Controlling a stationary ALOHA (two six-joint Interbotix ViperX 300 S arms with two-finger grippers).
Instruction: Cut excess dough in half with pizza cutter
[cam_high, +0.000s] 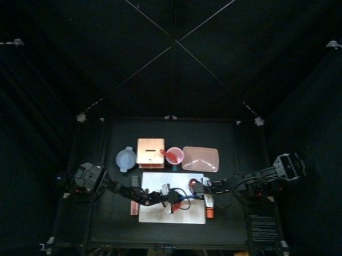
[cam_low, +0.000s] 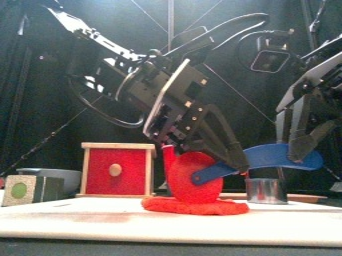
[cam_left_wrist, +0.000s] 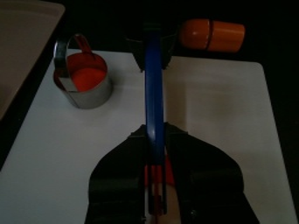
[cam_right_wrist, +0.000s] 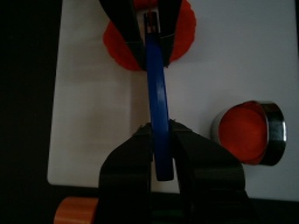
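While both tools grip the pizza cutter (cam_right_wrist: 156, 96), left tool (cam_left_wrist: 152, 171) clamped at the wheel end and right tool (cam_right_wrist: 162, 153) on the blue handle, we judge this steadies it over the red dough (cam_low: 195, 205) on the white board (cam_left_wrist: 228, 131).

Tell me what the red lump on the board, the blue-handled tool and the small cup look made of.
Red dough: soft, matte, clay-like; it has slumped into a flat skirt on the board. Pizza cutter: its handle looks like smooth blue plastic with an even sheen; the blade is a round red wheel. Small cup: probably brushed metal, judging by its grey reflective rim.
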